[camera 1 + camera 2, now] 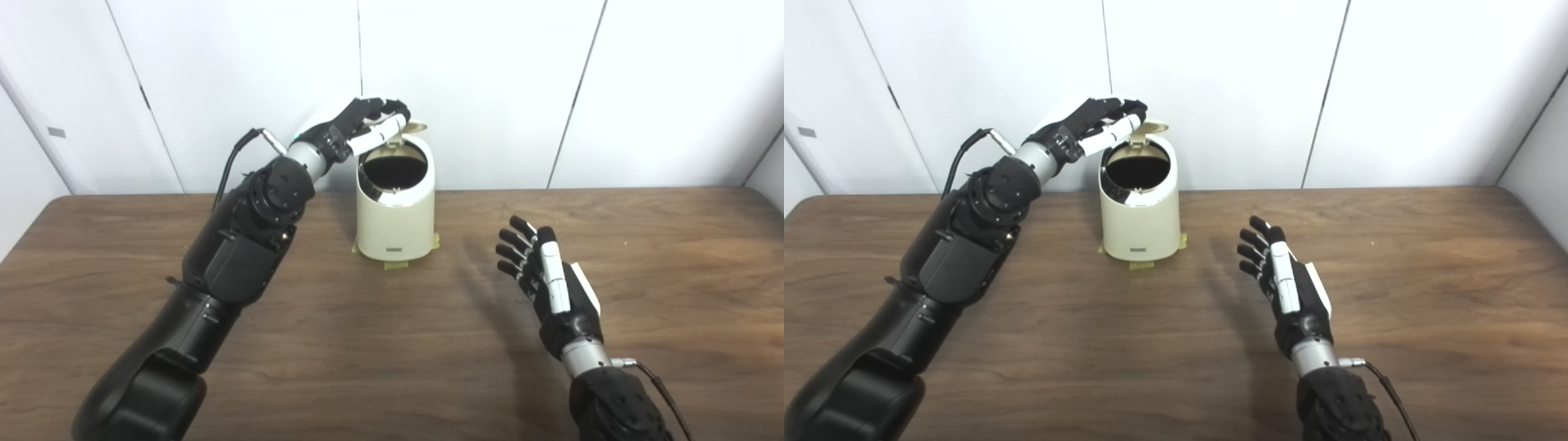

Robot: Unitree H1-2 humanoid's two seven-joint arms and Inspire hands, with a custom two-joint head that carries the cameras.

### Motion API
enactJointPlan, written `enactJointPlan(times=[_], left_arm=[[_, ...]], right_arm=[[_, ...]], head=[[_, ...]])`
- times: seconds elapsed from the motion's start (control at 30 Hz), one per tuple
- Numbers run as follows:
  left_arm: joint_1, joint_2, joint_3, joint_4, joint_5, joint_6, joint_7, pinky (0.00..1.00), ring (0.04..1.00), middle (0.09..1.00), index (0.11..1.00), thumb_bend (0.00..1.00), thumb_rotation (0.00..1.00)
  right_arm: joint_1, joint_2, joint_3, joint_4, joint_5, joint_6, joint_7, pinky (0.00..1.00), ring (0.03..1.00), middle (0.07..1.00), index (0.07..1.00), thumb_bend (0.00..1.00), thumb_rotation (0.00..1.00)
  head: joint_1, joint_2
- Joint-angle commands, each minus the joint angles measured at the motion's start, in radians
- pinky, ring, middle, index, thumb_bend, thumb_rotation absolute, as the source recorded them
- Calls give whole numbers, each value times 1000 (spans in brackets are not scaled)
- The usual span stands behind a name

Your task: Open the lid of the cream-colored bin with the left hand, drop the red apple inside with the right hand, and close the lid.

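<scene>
- The lid (pixel 411 127) stands raised behind the bin (pixel 395 208) mouth, left hand (pixel 367 125) touching it — grip unclear.
- Right hand (pixel 545 275), spread and empty, hovers right of the bin; no apple is visible — closing seems left.

Bin (pixel 395 214) mouth left unblocked from above/front; lid (pixel 411 128) tipped back behind it, left hand (pixel 367 125) parked at rear-left rim. Right hand (pixel 548 278) separated from bin by bare table (pixel 367 343).

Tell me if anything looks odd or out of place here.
One thing: no red apple shows anywhere. The bin stands open, lid tipped back at the left hand, while the right hand hovers open and holds nothing. The bin's interior is too dark to check.
</scene>
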Motion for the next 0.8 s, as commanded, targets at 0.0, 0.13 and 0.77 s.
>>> enactJointPlan(times=[0.0,0.13,0.77], left_arm=[[-66,16,0,-17,43,-41,13,819,859,864,828,371,816],[-67,30,-25,-27,104,-35,-5,823,840,848,818,363,819],[-43,106,-145,-91,395,-107,-120,1000,873,811,795,509,877]], right_arm=[[-42,-9,7,-22,-12,-43,4,802,819,830,871,573,1000],[-43,-11,8,-20,-12,-37,3,793,803,814,866,568,1000],[-38,-27,13,-21,-16,-17,6,798,756,766,855,529,1000]], head=[[1,2],[2,3],[4,21]])
